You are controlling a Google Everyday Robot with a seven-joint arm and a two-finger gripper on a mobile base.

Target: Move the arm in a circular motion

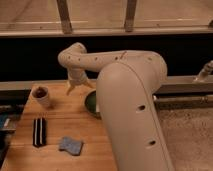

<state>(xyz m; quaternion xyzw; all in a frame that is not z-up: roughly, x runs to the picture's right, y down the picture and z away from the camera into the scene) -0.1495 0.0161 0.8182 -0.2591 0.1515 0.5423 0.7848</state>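
Observation:
The arm is a huge cream-white tube that fills the right half of the camera view. It reaches back to a rounded elbow at the upper left. From that elbow the gripper hangs down over the far edge of the wooden table, between a white cup and a green bowl. Its two fingers stand apart, open, with nothing between them. The arm hides most of the bowl.
A black rectangular object and a blue sponge lie on the near left of the table. A dark wall with a metal rail runs behind the table. Speckled floor lies to the right.

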